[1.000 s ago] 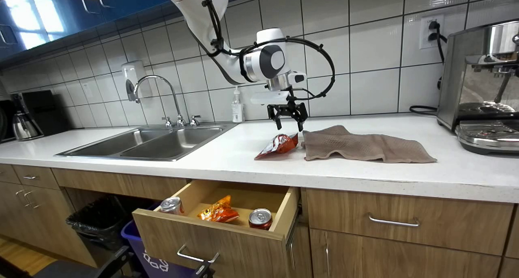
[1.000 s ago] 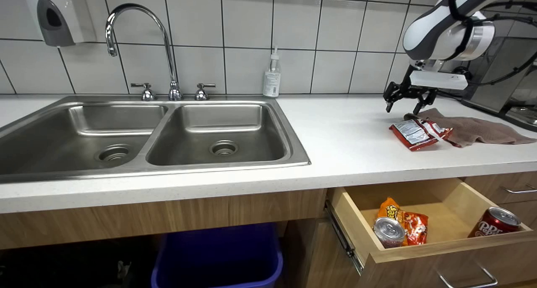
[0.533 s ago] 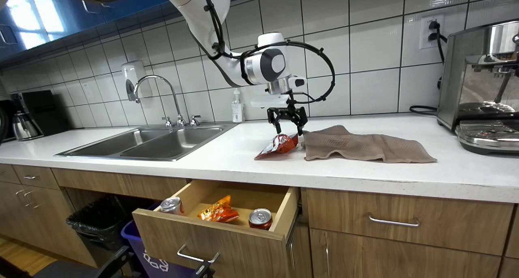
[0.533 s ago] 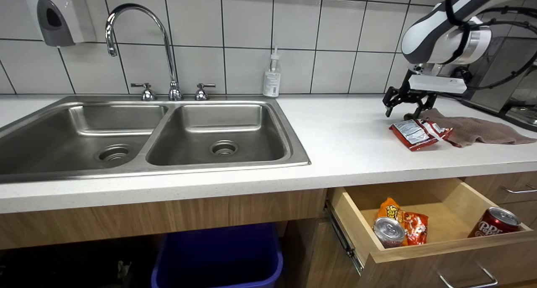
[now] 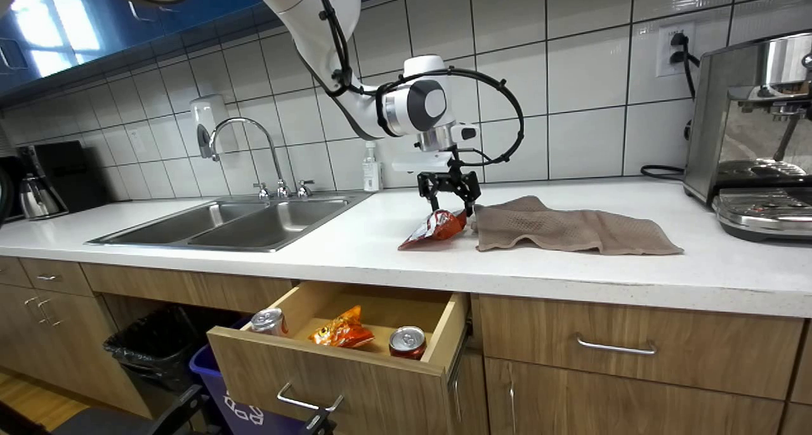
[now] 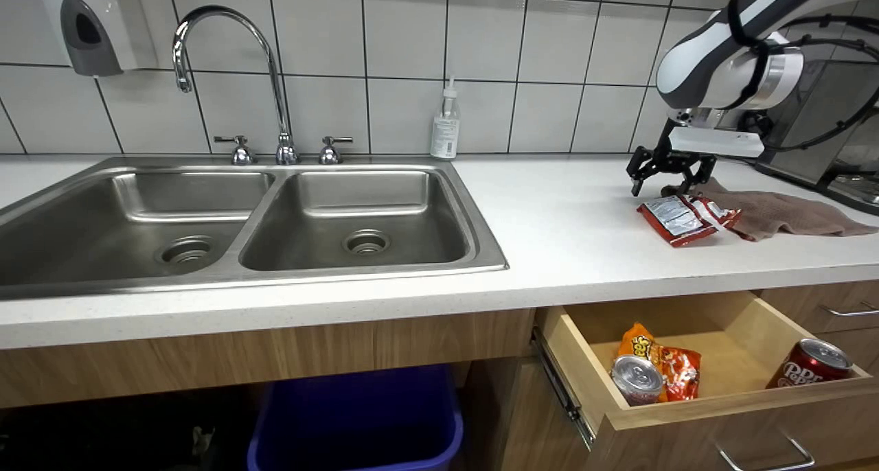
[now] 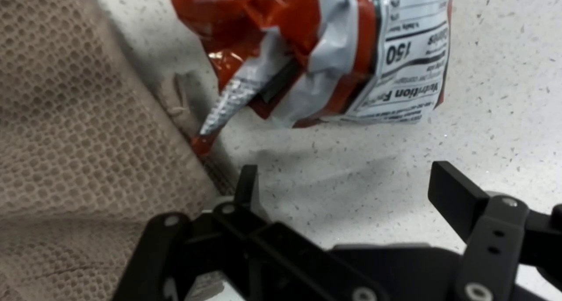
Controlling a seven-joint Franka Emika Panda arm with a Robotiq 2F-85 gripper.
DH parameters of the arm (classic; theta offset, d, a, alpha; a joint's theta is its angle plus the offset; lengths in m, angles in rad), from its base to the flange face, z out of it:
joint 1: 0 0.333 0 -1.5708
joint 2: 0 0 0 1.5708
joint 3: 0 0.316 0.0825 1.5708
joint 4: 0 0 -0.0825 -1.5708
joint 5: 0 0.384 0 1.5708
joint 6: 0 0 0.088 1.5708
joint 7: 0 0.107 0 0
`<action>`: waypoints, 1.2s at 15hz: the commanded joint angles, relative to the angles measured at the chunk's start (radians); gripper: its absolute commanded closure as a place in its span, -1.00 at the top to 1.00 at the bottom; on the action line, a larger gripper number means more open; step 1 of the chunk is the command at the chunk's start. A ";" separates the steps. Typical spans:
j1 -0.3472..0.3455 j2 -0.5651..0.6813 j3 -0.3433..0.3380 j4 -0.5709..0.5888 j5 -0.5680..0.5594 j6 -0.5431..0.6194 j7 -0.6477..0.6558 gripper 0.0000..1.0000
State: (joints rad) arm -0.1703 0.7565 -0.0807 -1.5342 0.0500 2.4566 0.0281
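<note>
Holds nothing, with the gripper (image 7: 344, 176) spread wide at the wrist view's lower centre, leaving the red bag (image 7: 325, 46), upper centre, borne by the counter (image 7: 496, 130).

There are two snack bags (image 6: 676, 222), two cans (image 6: 810, 362), two sink basins (image 6: 374, 196), one faucet (image 6: 286, 148) and one cloth (image 5: 564, 227).

Red bag (image 7: 327, 51) partly beyond wrist view's top

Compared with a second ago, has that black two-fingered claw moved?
Yes, slightly down: in both exterior views the black two-fingered gripper sits lower relative to the white tiled wall.
</note>
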 commanded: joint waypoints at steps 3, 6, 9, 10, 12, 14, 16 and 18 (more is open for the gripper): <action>0.006 -0.038 0.003 -0.052 0.013 -0.010 0.009 1.00; 0.012 -0.043 0.002 -0.073 0.011 -0.003 0.012 1.00; 0.018 -0.053 0.002 -0.100 0.012 0.003 0.015 1.00; 0.021 -0.059 0.001 -0.112 0.010 0.006 0.016 1.00; 0.026 -0.072 0.000 -0.135 0.009 0.011 0.018 1.00; 0.031 -0.087 -0.002 -0.161 0.007 0.017 0.020 1.00; 0.037 -0.104 -0.003 -0.190 0.005 0.024 0.022 1.00; 0.043 -0.123 -0.004 -0.221 0.003 0.032 0.024 1.00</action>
State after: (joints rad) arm -0.1419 0.7006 -0.0799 -1.6687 0.0500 2.4669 0.0290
